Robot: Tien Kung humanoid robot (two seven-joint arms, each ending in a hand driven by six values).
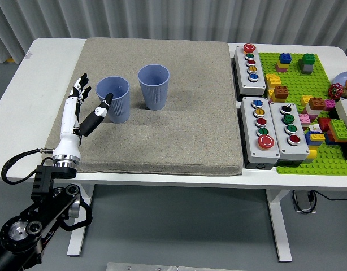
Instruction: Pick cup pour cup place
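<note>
Left hand (86, 110) reached open-fingered, holding nothing, beside near cup (113, 99) | both cups upright on grey mat (162, 147), far cup (154, 86) adjacent | advice: wrap mid-wall gently; avoid crushing, tipping.

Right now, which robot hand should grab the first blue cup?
Probably the left hand. It is open, right beside the nearer blue cup, thumb nearly touching it. No right hand shows anywhere in view.

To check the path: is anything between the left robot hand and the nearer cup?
Nothing. In the head view only bare mat separates the open left robot hand from the left cup.
</note>
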